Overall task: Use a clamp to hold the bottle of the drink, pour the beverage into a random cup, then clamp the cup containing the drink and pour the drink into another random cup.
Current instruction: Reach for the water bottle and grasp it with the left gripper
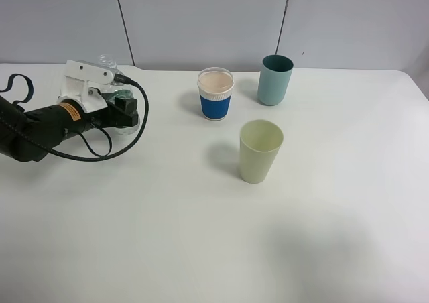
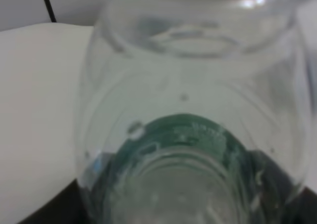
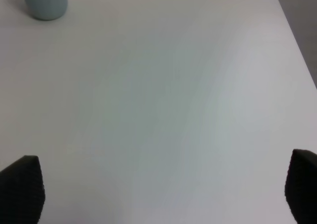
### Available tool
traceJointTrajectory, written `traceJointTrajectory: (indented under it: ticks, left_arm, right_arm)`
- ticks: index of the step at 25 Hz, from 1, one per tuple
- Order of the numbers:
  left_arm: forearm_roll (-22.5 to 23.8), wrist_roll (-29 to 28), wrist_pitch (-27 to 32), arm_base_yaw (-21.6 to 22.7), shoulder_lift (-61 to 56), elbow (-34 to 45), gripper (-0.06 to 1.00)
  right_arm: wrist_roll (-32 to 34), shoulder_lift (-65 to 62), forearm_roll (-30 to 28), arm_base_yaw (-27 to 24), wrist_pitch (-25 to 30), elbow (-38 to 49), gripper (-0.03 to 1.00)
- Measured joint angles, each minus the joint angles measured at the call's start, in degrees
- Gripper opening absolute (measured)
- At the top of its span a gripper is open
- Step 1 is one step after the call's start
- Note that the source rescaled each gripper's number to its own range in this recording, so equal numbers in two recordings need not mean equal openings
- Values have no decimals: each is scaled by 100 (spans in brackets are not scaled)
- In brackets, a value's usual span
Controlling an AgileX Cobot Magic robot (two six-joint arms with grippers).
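A clear plastic bottle (image 2: 193, 110) with a green part inside fills the left wrist view. My left gripper (image 1: 124, 112) is shut on it at the table's far left, and a dark finger (image 2: 54, 211) shows beside the bottle. In the high view only clear and green bits of the bottle (image 1: 107, 62) show around the gripper. Three cups stand mid-table: a white cup with a blue sleeve (image 1: 215, 94) and a pinkish top, a teal cup (image 1: 275, 80) and a pale green cup (image 1: 261, 151). My right gripper (image 3: 158, 189) is open over bare table, far from the teal cup (image 3: 44, 1).
The white table (image 1: 201, 236) spreads wide in front of the cups. A black cable (image 1: 100, 152) loops from the left gripper's camera back along the arm. A grey panelled wall (image 1: 201, 21) runs behind, and the table's right edge (image 3: 297, 40) shows in the right wrist view.
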Motion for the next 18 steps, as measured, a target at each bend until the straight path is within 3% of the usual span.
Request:
traceJointTrajectory:
  ticks: [6, 11, 15, 18]
  left_arm:
    - [-19, 0, 89, -21, -53, 0, 6]
    - [-404, 11, 540, -176, -398, 104, 6]
    - [-1192, 316, 820, -470, -807, 198, 6]
    - [-1994, 967, 892, -862, -1059, 257, 6]
  right_arm:
    - [0, 0, 0, 0, 0, 0, 100]
    - [1, 0, 0, 0, 0, 0, 100]
    - [1, 0, 0, 0, 0, 0, 100]
    - [1, 0, 0, 0, 0, 0, 100]
